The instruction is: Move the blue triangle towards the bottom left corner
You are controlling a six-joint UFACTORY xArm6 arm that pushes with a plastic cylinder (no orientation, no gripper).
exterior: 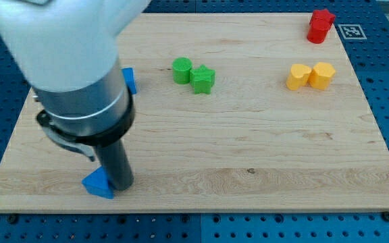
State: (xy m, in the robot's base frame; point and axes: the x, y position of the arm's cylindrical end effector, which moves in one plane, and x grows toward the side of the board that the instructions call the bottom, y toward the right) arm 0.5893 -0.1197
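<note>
The blue triangle (98, 183) lies on the wooden board (248, 155) near its bottom left corner. My tip (121, 185) rests right against the triangle's right side, touching it. The arm's large grey body hangs over the board's left part and hides what is under it. A second blue block (130, 80) peeks out from behind the arm at the upper left; its shape is mostly hidden.
A green cylinder (182, 70) and a green star-like block (203, 79) sit together at top centre. Two yellow blocks (298, 77) (322, 74) sit side by side at the right. Two red blocks (320, 25), a star and a cylinder, stand together at the top right corner.
</note>
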